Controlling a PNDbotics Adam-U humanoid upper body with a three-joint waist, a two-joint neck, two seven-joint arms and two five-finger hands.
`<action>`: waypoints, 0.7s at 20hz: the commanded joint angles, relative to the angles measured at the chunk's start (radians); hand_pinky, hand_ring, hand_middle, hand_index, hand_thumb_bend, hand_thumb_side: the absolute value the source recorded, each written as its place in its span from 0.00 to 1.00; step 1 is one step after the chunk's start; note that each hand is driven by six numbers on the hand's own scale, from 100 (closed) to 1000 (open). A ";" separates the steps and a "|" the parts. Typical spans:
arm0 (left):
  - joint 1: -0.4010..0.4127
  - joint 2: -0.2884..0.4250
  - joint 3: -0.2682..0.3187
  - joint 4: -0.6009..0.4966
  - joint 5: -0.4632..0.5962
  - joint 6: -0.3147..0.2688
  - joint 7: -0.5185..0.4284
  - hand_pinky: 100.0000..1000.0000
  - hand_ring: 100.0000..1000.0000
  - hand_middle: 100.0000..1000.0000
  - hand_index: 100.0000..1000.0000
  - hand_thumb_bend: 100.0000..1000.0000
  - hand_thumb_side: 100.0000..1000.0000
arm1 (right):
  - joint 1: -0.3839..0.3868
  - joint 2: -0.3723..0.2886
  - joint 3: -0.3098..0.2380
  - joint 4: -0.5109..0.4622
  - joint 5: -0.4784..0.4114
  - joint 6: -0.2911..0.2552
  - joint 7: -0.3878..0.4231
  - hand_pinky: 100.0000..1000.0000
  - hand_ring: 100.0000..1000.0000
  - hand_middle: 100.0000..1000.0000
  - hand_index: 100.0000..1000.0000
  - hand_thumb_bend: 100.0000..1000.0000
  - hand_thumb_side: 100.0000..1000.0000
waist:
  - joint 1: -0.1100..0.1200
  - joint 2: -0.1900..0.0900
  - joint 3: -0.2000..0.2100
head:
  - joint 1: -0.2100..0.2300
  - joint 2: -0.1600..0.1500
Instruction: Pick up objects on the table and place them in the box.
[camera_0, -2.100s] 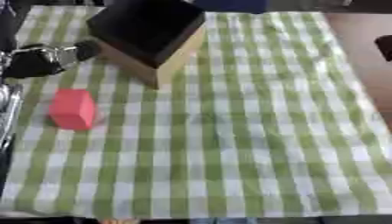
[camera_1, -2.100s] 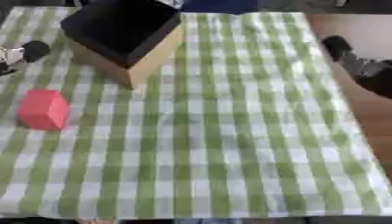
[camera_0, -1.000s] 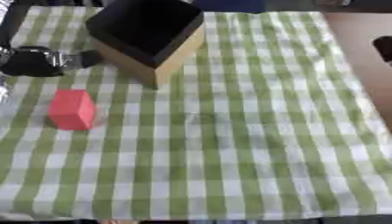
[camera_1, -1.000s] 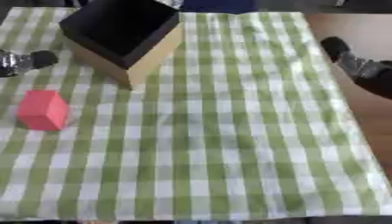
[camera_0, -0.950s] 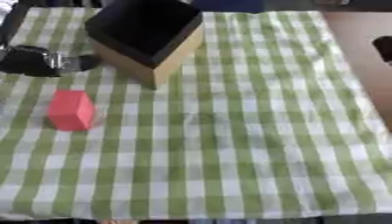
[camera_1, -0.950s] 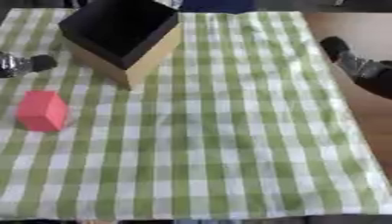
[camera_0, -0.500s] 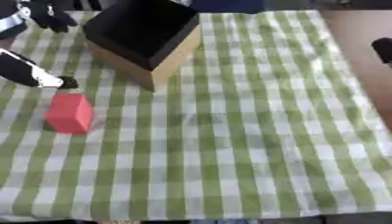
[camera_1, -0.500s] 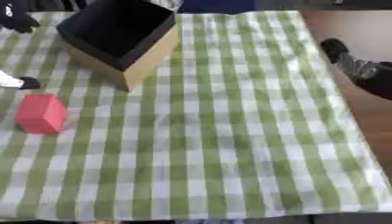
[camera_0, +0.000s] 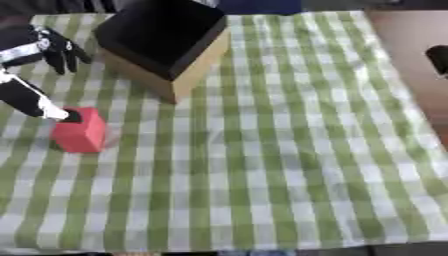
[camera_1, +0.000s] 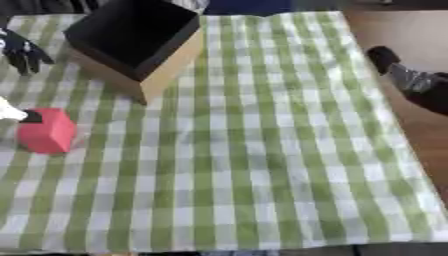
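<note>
Standing upright, red block beside spread left hand.

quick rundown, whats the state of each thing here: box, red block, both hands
box: upright, open at the top, dark inside, nothing seen in it
red block: on the checked cloth, outside the box
left hand: open, spread over the block, thumb tip at its top edge
right hand: off the cloth at the right edge, fingers not visible
</note>
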 joint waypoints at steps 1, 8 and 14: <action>-0.007 0.042 -0.004 0.008 0.002 0.008 -0.005 0.60 0.51 0.51 0.77 0.60 0.18 | -0.011 -0.028 -0.006 -0.006 -0.008 -0.003 0.004 0.75 0.66 0.72 0.86 0.59 0.00 | 0.002 -0.019 0.002 | 0.004 0.005; -0.005 0.028 -0.019 0.033 -0.008 0.016 -0.010 0.61 0.51 0.51 0.77 0.60 0.18 | -0.011 -0.028 -0.006 -0.004 -0.009 -0.005 0.004 0.75 0.66 0.72 0.86 0.58 0.00 | 0.000 -0.020 0.000 | 0.034 0.005; -0.005 0.021 -0.026 0.046 -0.010 0.014 -0.021 0.61 0.51 0.51 0.77 0.60 0.18 | -0.012 -0.029 -0.006 -0.003 -0.011 -0.006 0.005 0.75 0.66 0.72 0.86 0.58 0.00 | 0.001 -0.020 0.001 | 0.066 0.005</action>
